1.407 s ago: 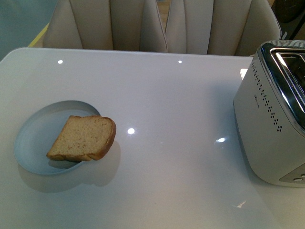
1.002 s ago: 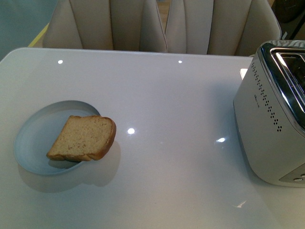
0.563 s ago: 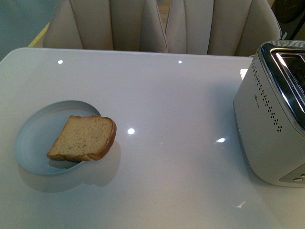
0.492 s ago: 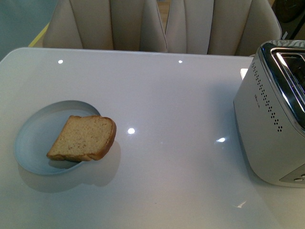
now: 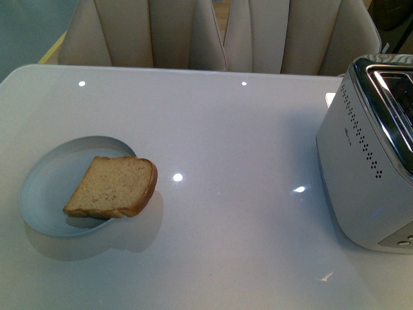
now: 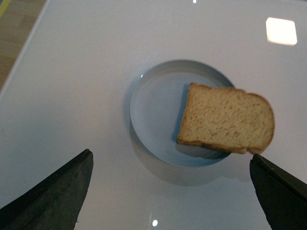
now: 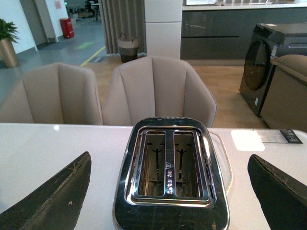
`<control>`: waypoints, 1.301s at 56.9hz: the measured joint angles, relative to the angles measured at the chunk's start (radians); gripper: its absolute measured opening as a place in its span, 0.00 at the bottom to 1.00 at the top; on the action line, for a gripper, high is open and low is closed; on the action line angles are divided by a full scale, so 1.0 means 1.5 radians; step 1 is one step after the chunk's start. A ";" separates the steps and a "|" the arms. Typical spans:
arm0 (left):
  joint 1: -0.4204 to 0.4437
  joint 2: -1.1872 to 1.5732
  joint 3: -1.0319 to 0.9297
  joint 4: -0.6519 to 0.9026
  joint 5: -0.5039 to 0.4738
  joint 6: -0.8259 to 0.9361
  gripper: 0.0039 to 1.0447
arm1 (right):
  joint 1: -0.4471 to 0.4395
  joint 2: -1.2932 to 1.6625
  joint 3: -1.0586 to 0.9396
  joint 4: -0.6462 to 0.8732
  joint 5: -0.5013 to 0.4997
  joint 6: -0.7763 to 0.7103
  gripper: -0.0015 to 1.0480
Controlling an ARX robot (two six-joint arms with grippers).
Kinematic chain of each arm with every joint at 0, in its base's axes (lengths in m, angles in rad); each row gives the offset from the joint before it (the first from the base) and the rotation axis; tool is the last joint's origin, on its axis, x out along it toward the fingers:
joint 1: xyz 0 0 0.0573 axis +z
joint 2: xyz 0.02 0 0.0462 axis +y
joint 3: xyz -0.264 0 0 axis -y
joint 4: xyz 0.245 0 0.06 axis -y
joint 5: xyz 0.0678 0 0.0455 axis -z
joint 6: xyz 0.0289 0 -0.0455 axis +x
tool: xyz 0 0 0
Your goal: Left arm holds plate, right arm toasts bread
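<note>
**A:** Bread slice [image 6: 225,124], where does it lie?

**B:** On the pale blue-grey plate [image 6: 153,110], one crusted end jutting past the rim. It sits ahead of the left gripper [image 6: 170,157], framed between the two dark jaws and clear of both.

**A:** Is that gripper clamped on anything?

**B:** No. It is spread wide and empty over the white table [image 6: 72,72].

**A:** And the right gripper [image 7: 169,158]?

**B:** Also spread wide, holding nothing. The chrome-topped two-slot toaster [image 7: 170,167] stands just ahead, centred between its jaws.
</note>
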 joint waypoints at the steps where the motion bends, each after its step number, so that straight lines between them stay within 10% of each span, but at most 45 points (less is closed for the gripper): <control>1: 0.001 0.017 0.002 0.011 0.002 0.004 0.93 | 0.000 0.000 0.000 0.000 0.000 0.000 0.92; 31: 0.066 0.617 0.195 0.211 -0.010 0.026 0.93 | 0.000 0.000 0.000 0.000 0.000 0.000 0.92; 70: -0.003 0.800 0.387 0.195 -0.008 -0.046 0.93 | 0.000 0.000 0.000 0.000 0.000 0.000 0.92; 74: -0.005 0.806 0.391 0.197 -0.006 -0.051 0.80 | 0.000 0.000 0.000 0.000 0.000 0.000 0.92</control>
